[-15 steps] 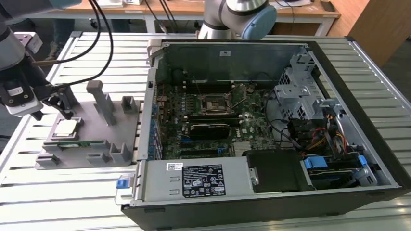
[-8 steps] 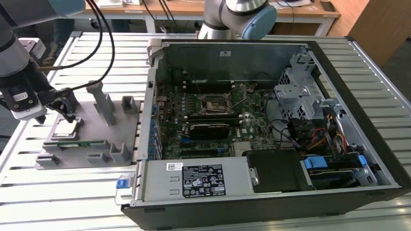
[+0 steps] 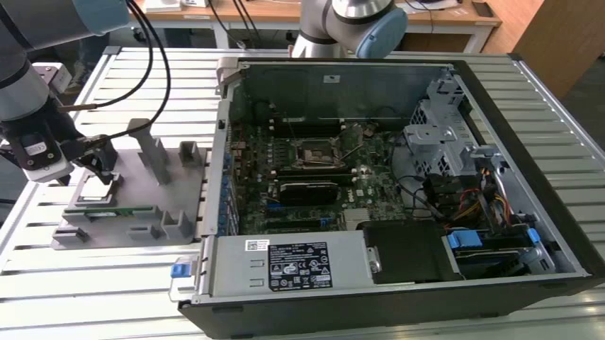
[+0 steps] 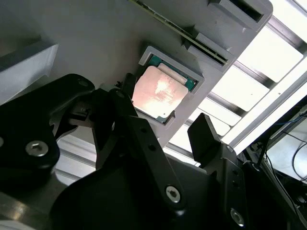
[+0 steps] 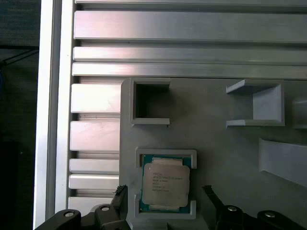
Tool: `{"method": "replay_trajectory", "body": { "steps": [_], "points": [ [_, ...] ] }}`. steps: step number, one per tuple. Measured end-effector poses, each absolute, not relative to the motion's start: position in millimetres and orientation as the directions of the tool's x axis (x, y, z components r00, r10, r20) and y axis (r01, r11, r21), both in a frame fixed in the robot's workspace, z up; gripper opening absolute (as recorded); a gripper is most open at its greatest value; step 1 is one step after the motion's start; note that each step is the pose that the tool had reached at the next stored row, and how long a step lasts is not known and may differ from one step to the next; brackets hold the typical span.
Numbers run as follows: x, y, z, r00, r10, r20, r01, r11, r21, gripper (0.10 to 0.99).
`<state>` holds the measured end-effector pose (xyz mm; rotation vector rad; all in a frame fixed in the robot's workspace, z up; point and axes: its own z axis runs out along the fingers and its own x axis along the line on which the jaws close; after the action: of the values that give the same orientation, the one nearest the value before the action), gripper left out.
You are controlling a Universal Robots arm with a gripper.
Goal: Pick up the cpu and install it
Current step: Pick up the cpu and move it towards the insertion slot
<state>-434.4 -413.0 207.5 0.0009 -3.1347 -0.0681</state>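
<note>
Pick-up stage, by the look of it: the gripper [image 5: 163, 191] hangs over the cpu [image 5: 165, 182], fingers apart on either side. The cpu lies flat in its pocket in the grey fixture [image 5: 216, 143]. Gripping calls for square contact on opposite edges. The exterior view adds the motherboard socket [image 3: 312, 152], well apart.

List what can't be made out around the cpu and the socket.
1. Exterior view: the gripper covers part of the cpu; contact cannot be told.
2. Exterior view: the motherboard socket is too small to tell open from closed.
3. First wrist view: the grey fixture is cut off by the picture's edge.
</note>
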Motion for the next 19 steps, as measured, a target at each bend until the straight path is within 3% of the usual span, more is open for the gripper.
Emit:
{"method": "replay_trajectory", "body": {
  "steps": [19],
  "points": [
    [-433, -411, 193, -1.0, 0.013, 0.009, 0.013, 0.999, 0.043, 0.706]
  ]
}}
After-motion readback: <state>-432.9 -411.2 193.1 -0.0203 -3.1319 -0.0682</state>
